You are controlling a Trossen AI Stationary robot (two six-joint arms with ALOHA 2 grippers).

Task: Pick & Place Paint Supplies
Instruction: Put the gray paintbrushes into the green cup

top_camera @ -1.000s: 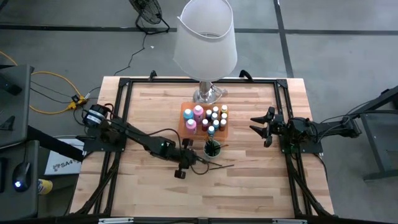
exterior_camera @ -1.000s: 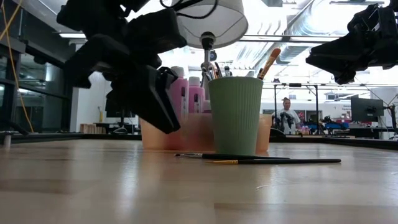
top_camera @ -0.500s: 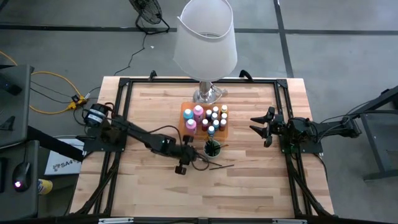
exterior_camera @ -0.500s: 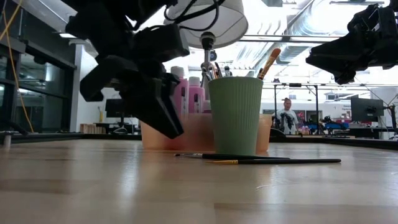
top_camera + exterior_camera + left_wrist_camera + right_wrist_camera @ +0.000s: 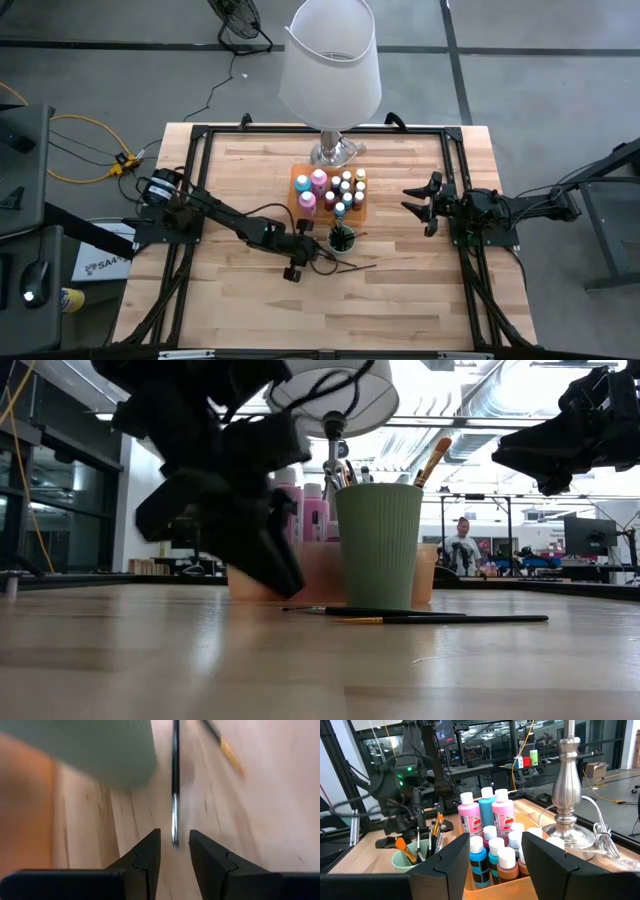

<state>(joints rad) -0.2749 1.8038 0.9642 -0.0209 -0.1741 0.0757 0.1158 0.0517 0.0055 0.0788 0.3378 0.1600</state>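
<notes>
Presently the left gripper [image 5: 174, 851], jaws slightly parted and empty, straddles a thin, light, dark-handled brush [image 5: 175, 780] lying flat, best pinched mid-handle.

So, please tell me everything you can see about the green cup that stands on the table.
The green cup is a pale green, matte tumbler, slightly wider at the rim, standing upright on the wooden table just in front of the orange tray of paint bottles. Several brushes stand in it, bristles up. Two loose brushes lie on the table beside its base. The left gripper is low beside it, with one of those brushes running up to the gap between its fingers.
</notes>
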